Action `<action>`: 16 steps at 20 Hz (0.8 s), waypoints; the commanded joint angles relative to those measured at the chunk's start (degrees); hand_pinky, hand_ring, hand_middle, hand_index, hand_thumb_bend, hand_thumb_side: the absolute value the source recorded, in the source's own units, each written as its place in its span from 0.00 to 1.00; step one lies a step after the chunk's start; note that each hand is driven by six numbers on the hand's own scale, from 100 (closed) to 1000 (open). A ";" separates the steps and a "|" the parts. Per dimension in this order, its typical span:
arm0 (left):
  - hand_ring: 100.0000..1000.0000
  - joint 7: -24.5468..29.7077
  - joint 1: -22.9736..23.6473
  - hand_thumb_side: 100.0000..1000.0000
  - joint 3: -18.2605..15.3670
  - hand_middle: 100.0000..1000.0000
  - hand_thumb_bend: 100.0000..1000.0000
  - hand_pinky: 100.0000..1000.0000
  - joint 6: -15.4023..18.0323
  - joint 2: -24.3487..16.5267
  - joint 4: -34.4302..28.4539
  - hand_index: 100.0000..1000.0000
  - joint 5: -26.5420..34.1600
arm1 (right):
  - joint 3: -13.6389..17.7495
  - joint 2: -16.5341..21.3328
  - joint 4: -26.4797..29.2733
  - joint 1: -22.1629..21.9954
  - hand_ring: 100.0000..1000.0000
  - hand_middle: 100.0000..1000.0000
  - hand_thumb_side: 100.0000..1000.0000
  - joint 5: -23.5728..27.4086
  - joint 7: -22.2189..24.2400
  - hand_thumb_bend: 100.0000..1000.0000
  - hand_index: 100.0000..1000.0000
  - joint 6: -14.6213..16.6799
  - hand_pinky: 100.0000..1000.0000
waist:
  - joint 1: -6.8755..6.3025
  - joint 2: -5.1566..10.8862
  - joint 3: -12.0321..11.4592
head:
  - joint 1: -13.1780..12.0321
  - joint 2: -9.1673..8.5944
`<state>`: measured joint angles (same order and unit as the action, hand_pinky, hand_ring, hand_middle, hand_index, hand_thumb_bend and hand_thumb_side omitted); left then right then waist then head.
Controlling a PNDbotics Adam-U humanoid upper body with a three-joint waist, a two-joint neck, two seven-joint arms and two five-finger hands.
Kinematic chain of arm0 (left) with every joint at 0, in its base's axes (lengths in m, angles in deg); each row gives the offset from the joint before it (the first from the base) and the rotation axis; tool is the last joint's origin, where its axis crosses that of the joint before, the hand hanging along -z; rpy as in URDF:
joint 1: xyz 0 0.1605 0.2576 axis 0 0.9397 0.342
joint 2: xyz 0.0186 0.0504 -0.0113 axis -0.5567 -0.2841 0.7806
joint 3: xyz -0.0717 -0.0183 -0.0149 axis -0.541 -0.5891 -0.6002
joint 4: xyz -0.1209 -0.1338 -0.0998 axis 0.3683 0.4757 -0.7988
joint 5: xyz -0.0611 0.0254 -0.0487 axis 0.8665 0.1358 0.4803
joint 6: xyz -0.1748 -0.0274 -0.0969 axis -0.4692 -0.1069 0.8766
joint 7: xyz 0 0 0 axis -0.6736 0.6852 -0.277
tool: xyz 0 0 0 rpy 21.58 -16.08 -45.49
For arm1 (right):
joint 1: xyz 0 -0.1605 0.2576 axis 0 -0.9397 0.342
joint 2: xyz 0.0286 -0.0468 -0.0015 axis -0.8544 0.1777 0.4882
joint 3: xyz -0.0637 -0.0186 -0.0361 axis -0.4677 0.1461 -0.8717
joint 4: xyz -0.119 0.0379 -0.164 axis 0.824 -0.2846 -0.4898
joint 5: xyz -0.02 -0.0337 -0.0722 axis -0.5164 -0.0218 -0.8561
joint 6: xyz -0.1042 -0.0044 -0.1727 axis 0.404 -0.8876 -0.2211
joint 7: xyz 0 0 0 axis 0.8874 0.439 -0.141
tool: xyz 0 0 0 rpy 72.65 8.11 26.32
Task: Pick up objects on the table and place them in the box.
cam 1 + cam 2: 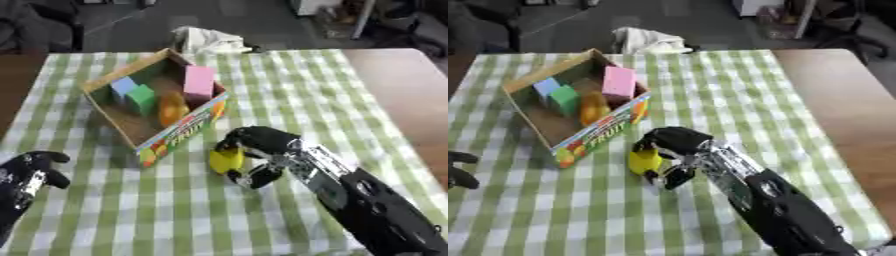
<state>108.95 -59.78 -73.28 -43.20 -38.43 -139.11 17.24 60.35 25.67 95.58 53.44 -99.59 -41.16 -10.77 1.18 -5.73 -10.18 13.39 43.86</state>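
Now right hand curled round a yellow object, seemingly a toy fruit, just beside the box; left hand clenched, empty, lower left.

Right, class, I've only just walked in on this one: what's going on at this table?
A humanoid robot is clearing a checked tablecloth into a cardboard box. Its right hand is curled round a yellow object on the cloth, just in front of the box. Already in the box are a pink block, a blue block, a green block and an orange object. The left hand hangs idle at the lower left, fingers curled, holding nothing.
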 commanded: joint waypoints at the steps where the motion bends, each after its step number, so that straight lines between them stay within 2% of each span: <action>1: 0.47 0.05 -0.35 0.62 0.03 0.62 0.00 0.54 0.06 -0.61 -0.92 0.67 0.20 | 1.86 0.88 2.09 1.50 0.78 0.36 0.00 -0.05 -2.98 0.03 0.65 -2.22 0.70 | -0.14 0.67 0.11 | 0.00 0.26; 5: 0.47 0.01 -0.28 0.62 0.05 0.62 0.00 0.54 -0.01 -0.62 -0.89 0.67 0.19 | 3.70 2.62 6.86 3.52 0.76 0.32 0.00 2.57 -6.78 0.01 0.61 -4.90 0.69 | -0.04 0.84 0.08 | -0.13 0.26; 10: 0.47 0.10 -0.06 0.62 0.20 0.62 0.00 0.54 -0.03 -0.63 -0.80 0.67 0.21 | 4.09 6.76 11.72 9.16 0.76 0.33 0.00 7.00 -10.22 0.00 0.61 -5.89 0.70 | -0.06 1.25 -0.58 | 0.06 0.26; 13: 0.47 0.49 0.10 0.62 0.59 0.62 0.00 0.54 0.03 -0.51 -0.67 0.67 0.34 | 2.56 8.46 12.44 13.55 0.75 0.34 0.00 9.79 -8.72 0.02 0.62 -4.59 0.71 | -0.42 1.67 -1.24 | 0.55 0.26; 16: 0.47 0.93 0.23 0.62 1.03 0.62 0.00 0.54 0.11 -0.32 -0.54 0.67 0.54 | 0.35 8.38 9.28 17.83 0.75 0.36 0.00 11.79 -6.23 0.04 0.64 -2.21 0.71 | -0.91 1.98 -2.23 | 1.56 0.26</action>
<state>109.56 -59.25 -72.51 -43.18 -38.40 -139.05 17.46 61.04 32.83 105.10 69.98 -88.97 -48.15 -13.81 0.39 -4.39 -12.51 14.49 43.86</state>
